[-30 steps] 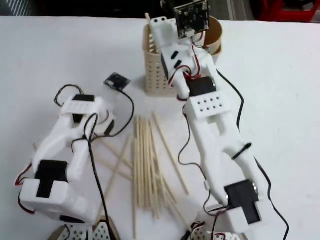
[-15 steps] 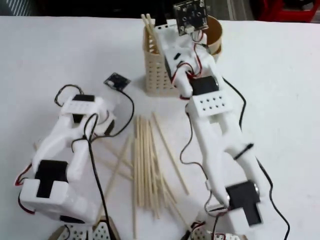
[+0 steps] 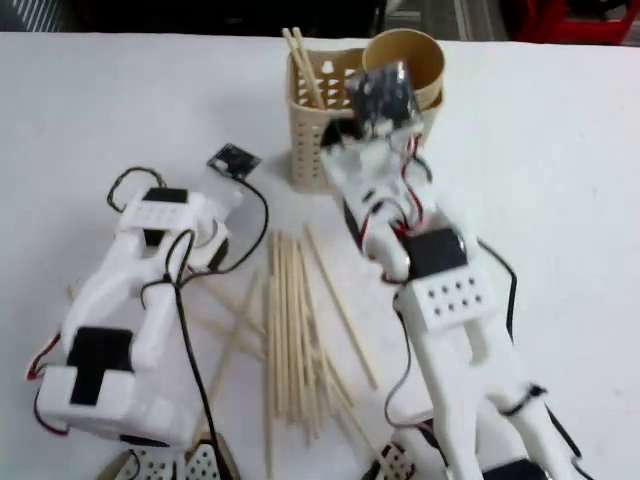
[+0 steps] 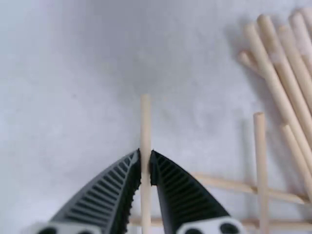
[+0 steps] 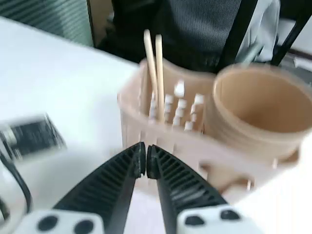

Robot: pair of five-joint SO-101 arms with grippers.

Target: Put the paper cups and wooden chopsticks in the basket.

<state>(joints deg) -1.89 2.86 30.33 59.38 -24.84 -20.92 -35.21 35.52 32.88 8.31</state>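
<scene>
Partly done: has paper cups [image 3: 410, 55] and two chopsticks [image 3: 303, 68] inside the basket [image 3: 305, 150]. Leaves a chopstick pile [image 3: 295, 320] well short of the basket, one chopstick [image 4: 145, 117] clamped in the left gripper [image 4: 145, 155]; right gripper [image 5: 145, 148] pinched together, empty, just before the basket.

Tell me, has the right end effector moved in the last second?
Yes. The right end effector has backed away from above the basket toward the table's near edge, leaving two chopsticks standing in it.
</scene>
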